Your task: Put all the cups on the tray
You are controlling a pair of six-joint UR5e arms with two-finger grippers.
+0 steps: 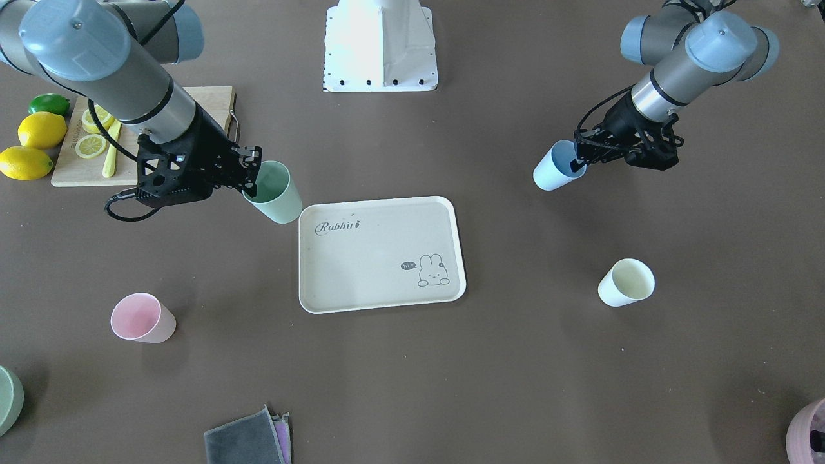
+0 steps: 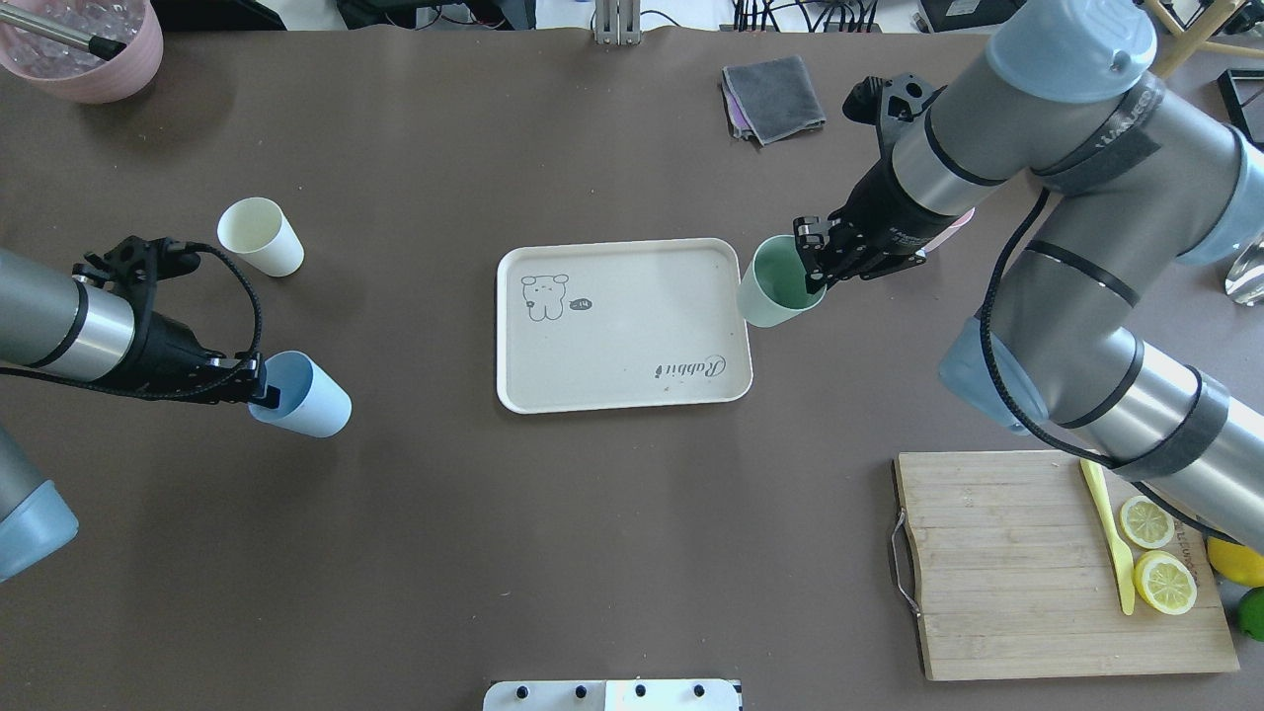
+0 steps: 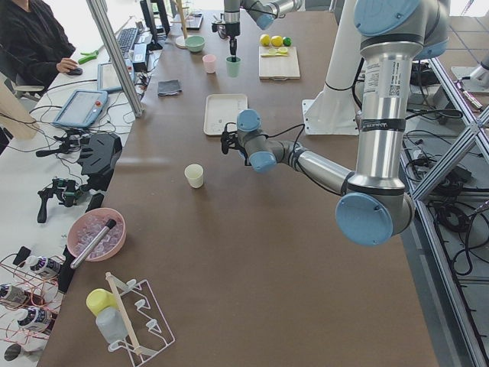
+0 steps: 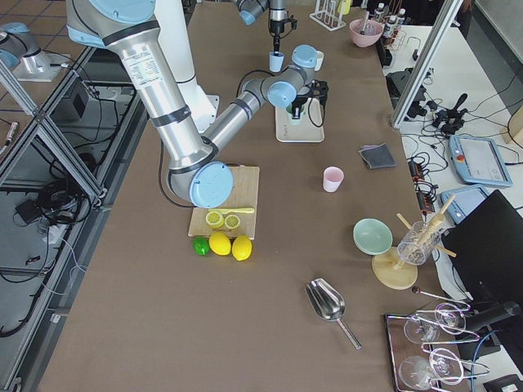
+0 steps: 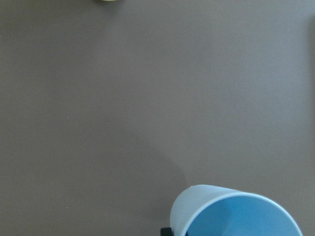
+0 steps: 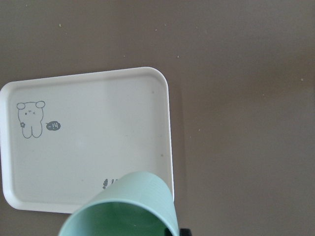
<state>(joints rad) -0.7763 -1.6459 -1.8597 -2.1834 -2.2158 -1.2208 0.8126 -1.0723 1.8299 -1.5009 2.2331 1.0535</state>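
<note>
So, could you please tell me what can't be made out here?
Overhead view: the right arm hides nearly all of the pink cup.
Left wrist view: the bottom edge cuts off the blue cup and left gripper.
Right wrist view: the bottom edge cuts off the green cup.
Front view: the left edge cuts off the dish.

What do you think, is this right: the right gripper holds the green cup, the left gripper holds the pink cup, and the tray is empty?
One error: the left gripper holds the light blue cup, not the pink cup, as the overhead exterior view shows. The rest is right.
</note>
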